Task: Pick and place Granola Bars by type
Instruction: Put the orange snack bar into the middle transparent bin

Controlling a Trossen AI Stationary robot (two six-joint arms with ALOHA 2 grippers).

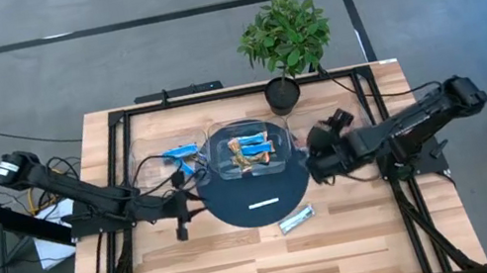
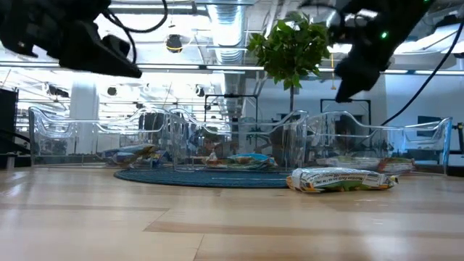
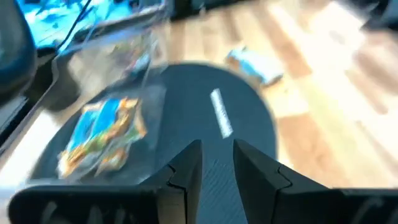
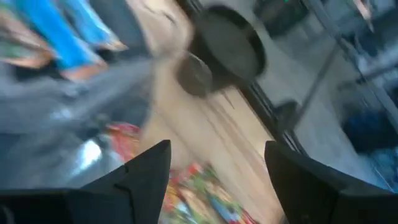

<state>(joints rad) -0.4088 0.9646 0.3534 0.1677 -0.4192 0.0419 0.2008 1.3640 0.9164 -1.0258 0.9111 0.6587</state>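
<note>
Mid-sort: left gripper (image 3: 216,163), jaws narrowly parted & empty, and right gripper (image 4: 214,168), partly open & empty, are hung at frame centre by bin (image 1: 248,152) w/ granola bars (image 1: 248,150); stray bar (image 1: 296,219), lower centre, prob. needs grasping next.

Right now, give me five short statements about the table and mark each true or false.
1. A pale silver-green wrapped bar lies alone on the bare wooden table. True.
2. The left claw holds a bar. False: nothing is between its fingers.
3. A small white label strip lies on the round dark mat. True.
4. The potted green plant stands on the mat. False: it stands at the table's far edge.
5. The right claw is open. True.
</note>
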